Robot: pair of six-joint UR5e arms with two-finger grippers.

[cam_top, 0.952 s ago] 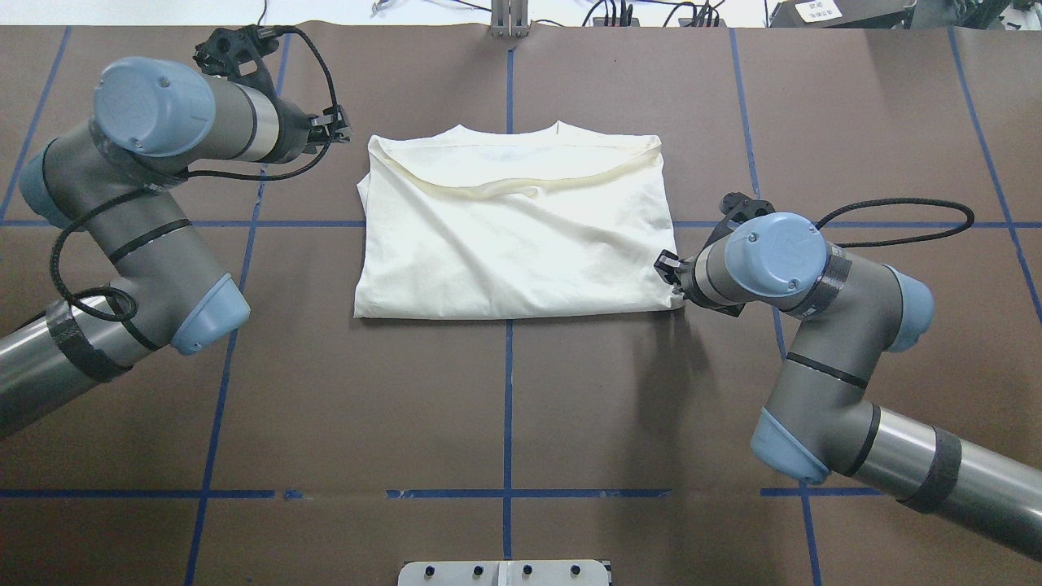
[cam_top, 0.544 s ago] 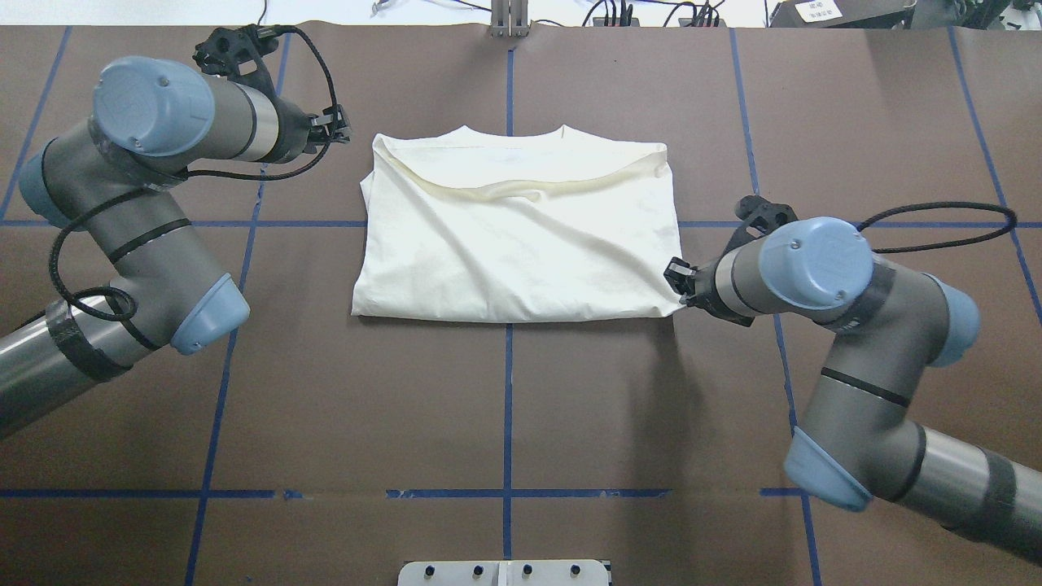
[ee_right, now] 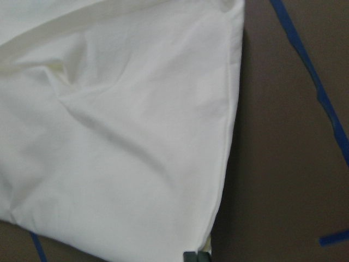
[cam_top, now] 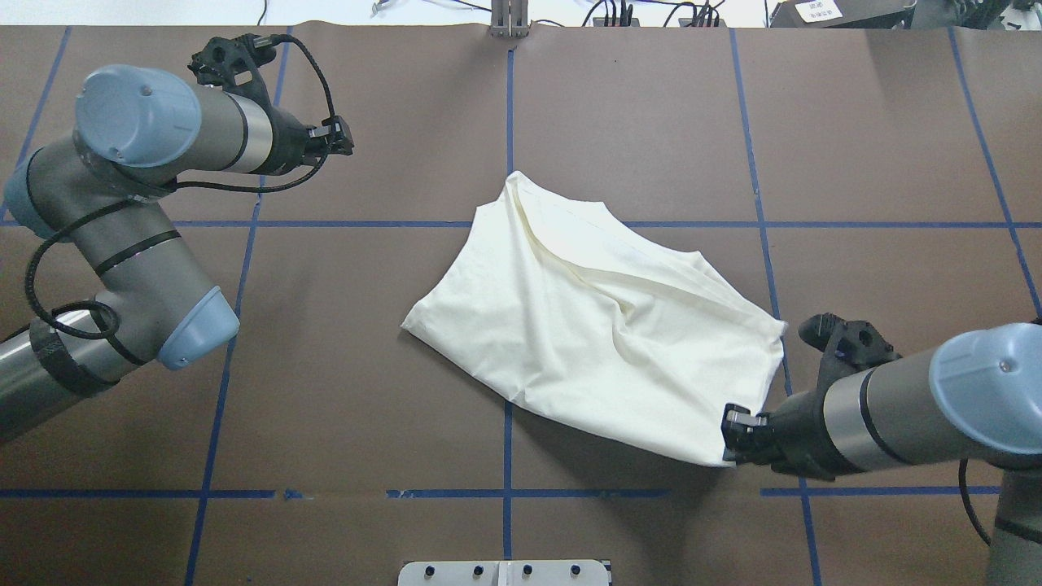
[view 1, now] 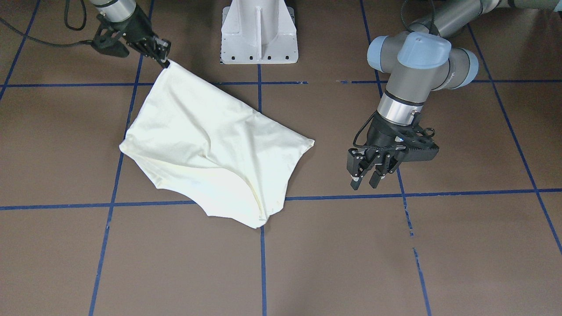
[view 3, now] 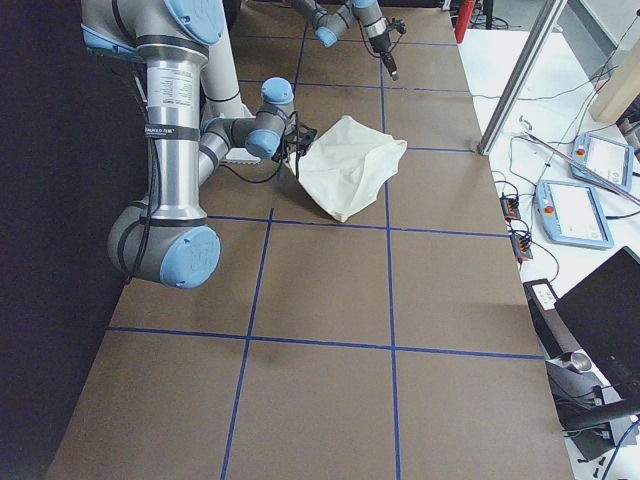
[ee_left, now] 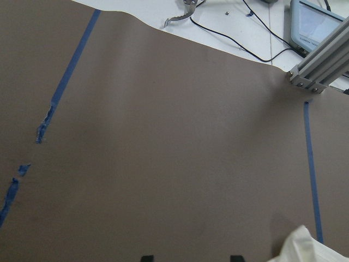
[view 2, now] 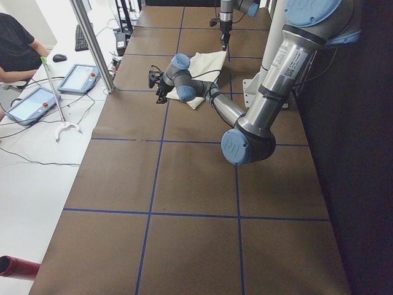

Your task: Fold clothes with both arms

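Note:
The folded cream-white shirt (cam_top: 602, 325) lies plain side up and skewed on the brown table; no cat print shows. It also shows in the front view (view 1: 210, 145) and fills the right wrist view (ee_right: 120, 136). My right gripper (cam_top: 733, 435) is shut on the shirt's near right corner, seen at upper left in the front view (view 1: 163, 60). My left gripper (cam_top: 342, 137) is open and empty, well clear of the shirt at the far left; in the front view (view 1: 366, 180) its fingers stand apart. One shirt corner (ee_left: 311, 248) shows low in the left wrist view.
The white pedestal base (view 1: 259, 33) stands at the robot's edge of the table. Blue tape lines (cam_top: 508, 106) cross the brown table. An aluminium post (view 3: 515, 75), tablets (view 2: 83, 77) and a seated person (view 2: 15, 49) are beyond the far edge.
My right gripper has pulled the shirt's corner toward the robot and to the right. The shirt has slid and turned away from my left gripper, which has barely moved.

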